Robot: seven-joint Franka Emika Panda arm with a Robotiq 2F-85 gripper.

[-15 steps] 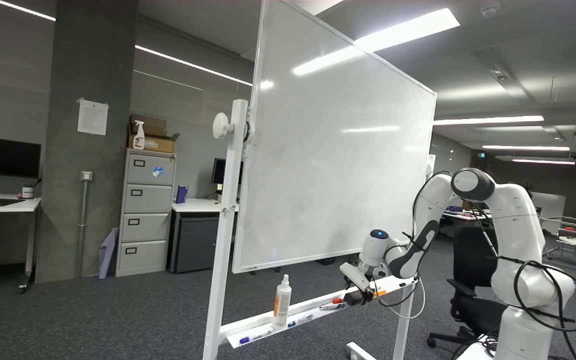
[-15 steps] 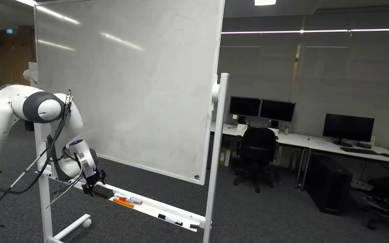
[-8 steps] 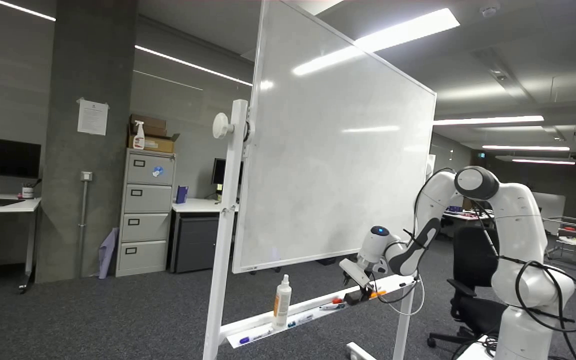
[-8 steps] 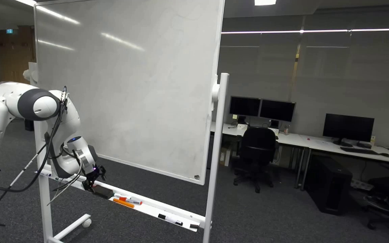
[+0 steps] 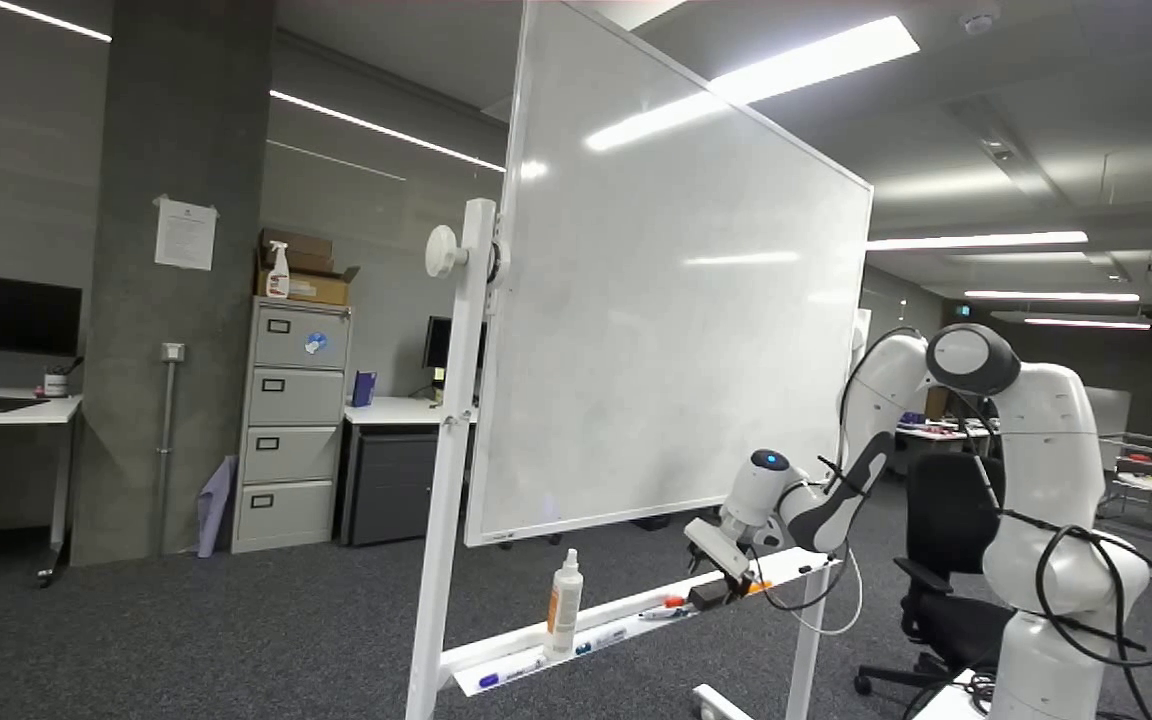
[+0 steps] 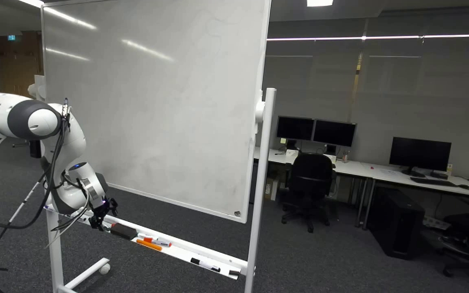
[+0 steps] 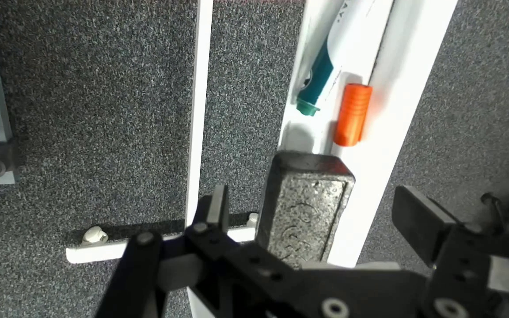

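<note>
Over grey office carpet [image 5: 136,640], the whiteboard tray [image 7: 374,176] bears a dark block [image 7: 305,214].

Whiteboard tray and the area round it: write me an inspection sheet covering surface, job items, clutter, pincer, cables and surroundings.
Surface: white tray runs below the whiteboard, which shows faint smudges.
Job items: dark block, possibly an eraser, lies on the tray, ungripped.
Clutter: orange cap and green marker near the block in the wrist view; white bottle upright on the tray; black-ended marker lying on it too.
Pincer: open, with a visible gap on either side of the block; nothing held.
Cables: black cables hang in loops along the arm; whether any touches the tray, I can't tell.
Surroundings: office chair, monitors on a desk, grey filing cabinet.
</note>
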